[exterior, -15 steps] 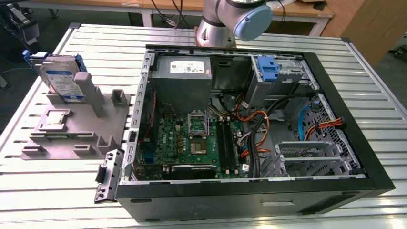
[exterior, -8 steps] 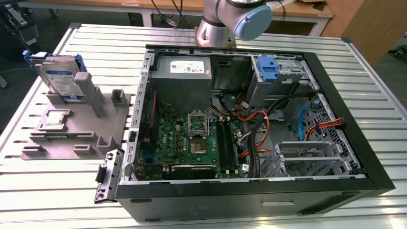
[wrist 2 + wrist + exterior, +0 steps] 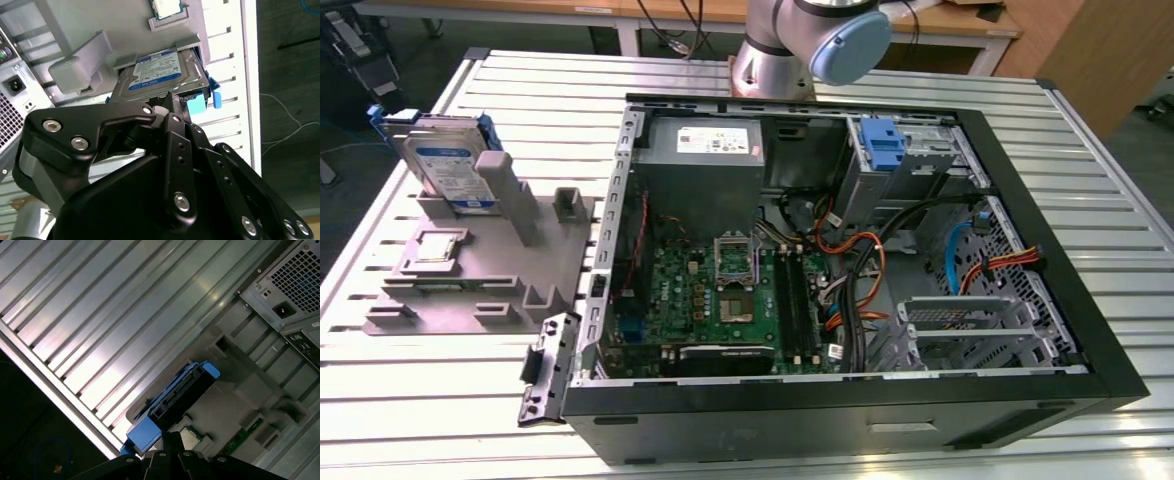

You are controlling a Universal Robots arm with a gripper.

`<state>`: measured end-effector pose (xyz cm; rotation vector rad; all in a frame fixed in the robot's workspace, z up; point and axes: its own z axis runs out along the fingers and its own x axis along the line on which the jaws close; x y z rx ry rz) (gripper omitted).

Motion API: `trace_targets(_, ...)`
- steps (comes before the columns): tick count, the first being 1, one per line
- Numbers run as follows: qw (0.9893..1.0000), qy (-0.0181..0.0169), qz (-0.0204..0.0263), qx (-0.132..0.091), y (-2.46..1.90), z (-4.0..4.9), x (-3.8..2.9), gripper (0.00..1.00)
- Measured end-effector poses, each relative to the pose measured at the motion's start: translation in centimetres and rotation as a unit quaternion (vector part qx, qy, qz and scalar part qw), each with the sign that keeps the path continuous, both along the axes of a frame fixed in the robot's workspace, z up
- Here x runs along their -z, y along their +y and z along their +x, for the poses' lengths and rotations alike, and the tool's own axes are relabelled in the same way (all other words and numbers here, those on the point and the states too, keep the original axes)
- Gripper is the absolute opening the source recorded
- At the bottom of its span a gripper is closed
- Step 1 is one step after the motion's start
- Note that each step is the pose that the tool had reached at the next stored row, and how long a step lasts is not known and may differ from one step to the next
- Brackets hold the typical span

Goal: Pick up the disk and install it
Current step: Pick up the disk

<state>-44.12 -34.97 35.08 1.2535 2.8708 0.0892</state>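
Disk (image 3: 447, 165) on edge in grey fixture (image 3: 494, 290) slot on bench (image 3: 454, 420), 10 o'clock of open case (image 3: 854, 410); upper edge exposed for grasp. Tool (image 3: 167, 107) clenched, empty, poised over that edge.

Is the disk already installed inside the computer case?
No, the disk stands upright in the grey holder outside the computer case, on the exterior view's left.
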Motion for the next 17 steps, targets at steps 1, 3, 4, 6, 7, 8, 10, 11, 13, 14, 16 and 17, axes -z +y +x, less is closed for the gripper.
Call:
trace_targets(1, 1.0000, 0.0000, 0.0000, 0.007, 0.00, 0.00, 0.00, 0.10)
trace_targets(3, 0.9998, 0.0000, 0.0000, 0.020, 0.00, 0.00, 0.01, 0.10)
trace_targets(4, 0.9997, 0.0000, 0.0000, 0.026, 0.00, 0.00, 0.01, 0.10)
trace_targets(6, 0.9993, 0.0000, 0.0000, 0.038, 0.00, 0.00, 0.01, 0.10)
trace_targets(7, 0.9990, 0.0001, 0.0000, 0.045, 0.00, 0.00, 0.01, 0.10)
trace_targets(8, 0.9987, 0.0002, 0.0000, 0.050, 0.00, 0.00, 0.01, 0.10)
trace_targets(10, 0.9981, 0.0005, 0.0001, 0.061, 0.00, 0.00, 0.01, 0.10)
trace_targets(11, 0.9978, 0.0009, 0.0001, 0.066, 0.00, 0.00, 0.00, 0.10)
trace_targets(13, 0.9971, 0.0020, 0.0004, 0.076, 0.00, -0.01, 0.02, 0.10)
trace_targets(14, 0.9968, 0.0029, 0.0008, 0.080, 0.01, -0.01, 0.02, 0.10)
trace_targets(16, 0.9961, 0.0050, 0.0019, 0.088, 0.00, -0.01, 0.01, 0.10)
trace_targets(17, 0.9957, 0.0063, 0.0027, 0.092, 0.00, -0.01, 0.01, 0.10)
